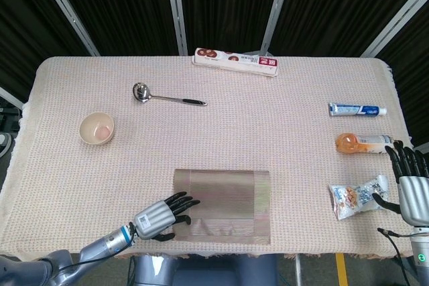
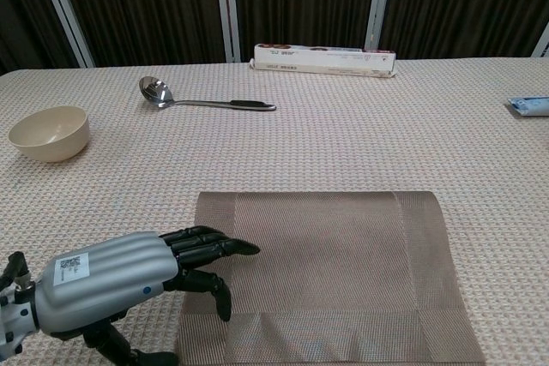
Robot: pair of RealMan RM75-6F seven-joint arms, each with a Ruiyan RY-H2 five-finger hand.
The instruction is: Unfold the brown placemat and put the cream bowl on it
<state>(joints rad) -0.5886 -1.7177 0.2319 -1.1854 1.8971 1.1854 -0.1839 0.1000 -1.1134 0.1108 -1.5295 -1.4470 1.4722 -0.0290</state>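
Note:
The brown placemat [image 1: 224, 202] [image 2: 326, 272] lies near the table's front edge, its near strip still folded over. My left hand [image 1: 161, 213] [image 2: 129, 285] hovers at the mat's front left corner, its dark fingers [image 2: 210, 246] spread over the mat's left border and holding nothing. The cream bowl [image 1: 97, 128] [image 2: 50, 133] stands upright and empty at the left, well away from the mat. My right hand [image 1: 410, 185] is raised at the far right edge of the head view, fingers apart and empty.
A metal ladle [image 1: 164, 95] [image 2: 202, 100] lies behind the bowl. A long box [image 1: 234, 61] [image 2: 324, 59] sits at the back edge. On the right are a toothpaste tube [image 1: 357, 109], an orange bottle [image 1: 362, 143] and a snack packet [image 1: 355, 197].

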